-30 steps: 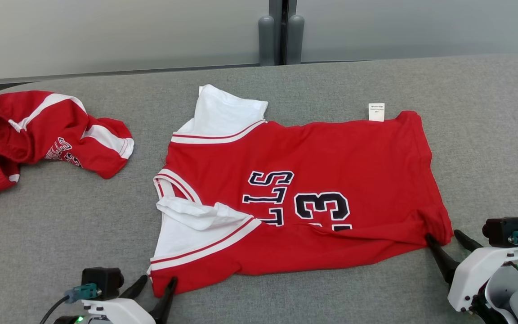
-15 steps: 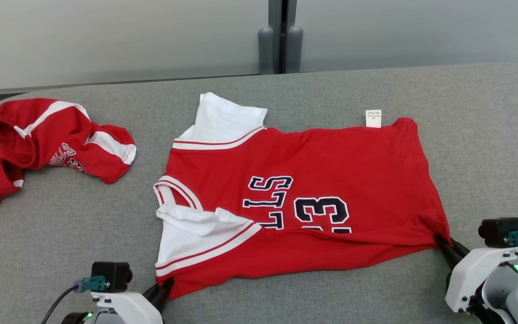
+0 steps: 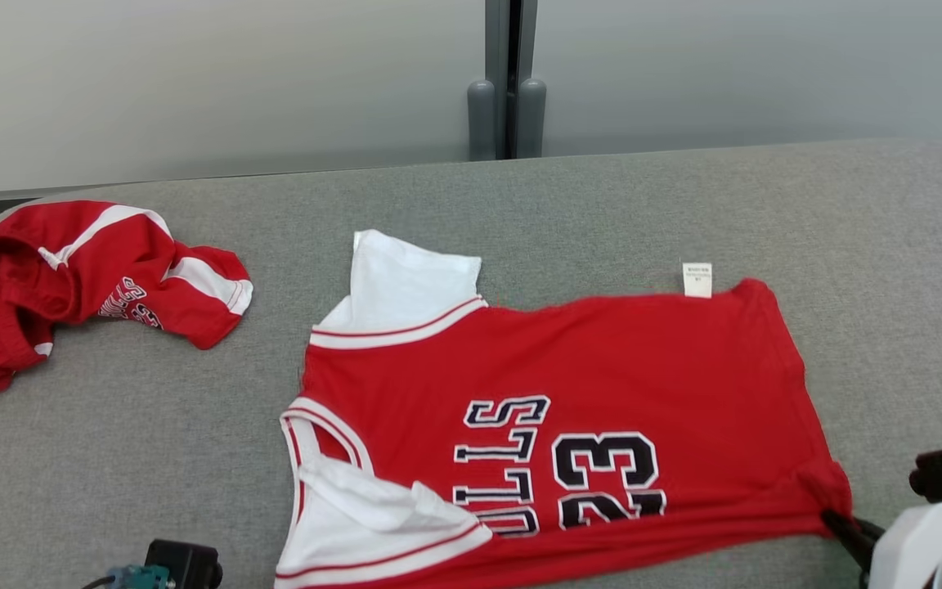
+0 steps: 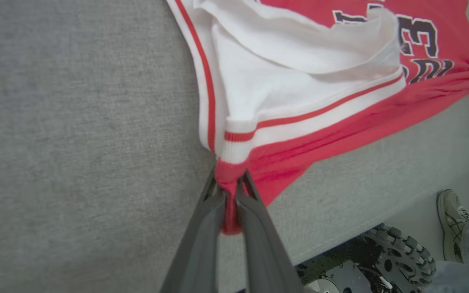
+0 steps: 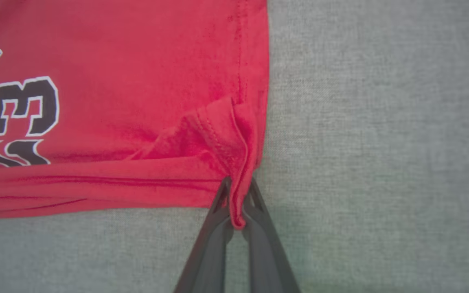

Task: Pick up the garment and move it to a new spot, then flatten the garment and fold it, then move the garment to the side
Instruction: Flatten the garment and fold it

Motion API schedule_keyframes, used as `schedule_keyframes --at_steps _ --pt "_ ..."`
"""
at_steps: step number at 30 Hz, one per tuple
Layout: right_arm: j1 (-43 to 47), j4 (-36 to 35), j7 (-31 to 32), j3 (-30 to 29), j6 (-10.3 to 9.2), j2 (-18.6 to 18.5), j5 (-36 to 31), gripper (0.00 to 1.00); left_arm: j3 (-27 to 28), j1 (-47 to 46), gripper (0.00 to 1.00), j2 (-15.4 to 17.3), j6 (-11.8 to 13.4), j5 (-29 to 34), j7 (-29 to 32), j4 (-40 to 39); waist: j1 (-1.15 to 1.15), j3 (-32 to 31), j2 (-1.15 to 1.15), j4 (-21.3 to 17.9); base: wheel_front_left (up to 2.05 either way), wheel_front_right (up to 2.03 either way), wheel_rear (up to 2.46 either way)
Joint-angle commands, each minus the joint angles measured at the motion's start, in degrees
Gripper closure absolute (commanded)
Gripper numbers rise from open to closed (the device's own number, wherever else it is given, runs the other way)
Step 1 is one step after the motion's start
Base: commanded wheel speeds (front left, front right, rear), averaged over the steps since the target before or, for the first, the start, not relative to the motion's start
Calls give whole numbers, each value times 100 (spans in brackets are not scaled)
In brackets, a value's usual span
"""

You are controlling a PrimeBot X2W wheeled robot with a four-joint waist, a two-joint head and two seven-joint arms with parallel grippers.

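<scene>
The garment (image 3: 602,368) is a red jersey with white sleeves and dark "23" lettering, spread on the grey table with its neck toward the left. My left gripper (image 4: 229,187) is shut on its near red corner below the white sleeve (image 4: 299,93). My right gripper (image 5: 237,191) is shut on the near hem corner (image 5: 234,142), where the cloth bunches into a fold. In the head view the right gripper (image 3: 835,517) pinches the jersey's lower right corner; the near edge of the garment (image 4: 340,138) is pulled taut between the two grips.
A second red and white garment (image 3: 78,278) lies crumpled at the table's far left. The grey table (image 3: 888,245) ends at a pale wall with a dark post (image 3: 508,82). Below the near table edge are a wheel (image 4: 397,260) and a person's shoe (image 4: 452,224).
Both grippers have shut on the jersey's near corners, and the jersey's near edge, folded back before, is drawn out toward me. The head camera has tilted, shifting the whole scene down.
</scene>
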Motion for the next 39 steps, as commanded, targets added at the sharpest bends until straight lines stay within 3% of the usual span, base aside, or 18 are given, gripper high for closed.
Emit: schedule_keyframes --at_steps 1,8,9,10,11,16,22,29,39 --pt "147 -8 94 -57 -15 -97 28 100 43 82 100 95 63 -37 20 -24 0 -3 0 1 0 0 0" --pt "931 -627 1189 -843 -17 11 63 100 107 486 100 316 341 -180 234 -476 0 -76 0 -17 0 0 0" --pt "1009 -718 1297 -979 -17 67 -5 59 93 524 100 339 370 -176 276 -471 0 -86 0 -26 0 0 0" --pt "1065 -830 1363 -1099 -17 140 -79 0 60 543 68 363 398 -166 330 -450 0 -95 0 -37 0 0 0" --pt "1113 -955 1392 -1218 -17 226 -165 0 30 548 0 382 402 -146 370 -443 0 -100 0 -48 0 0 0" --pt "1279 -1607 1346 -1566 -12 610 -468 0 89 388 0 388 394 -43 230 -493 0 -107 0 -88 0 0 0" --pt "1221 -2243 1035 -1889 -11 801 -749 0 287 -22 0 461 358 253 -115 -619 0 -42 0 -150 0 0 0" --pt "486 -2156 522 -2013 -9 1103 -1129 0 308 -1194 0 436 149 710 -142 -563 0 361 0 -259 0 0 0" --pt "-1149 -1180 410 -2060 -9 1261 -1223 0 84 -3573 0 124 -697 589 930 663 0 1311 0 -420 0 0 0"
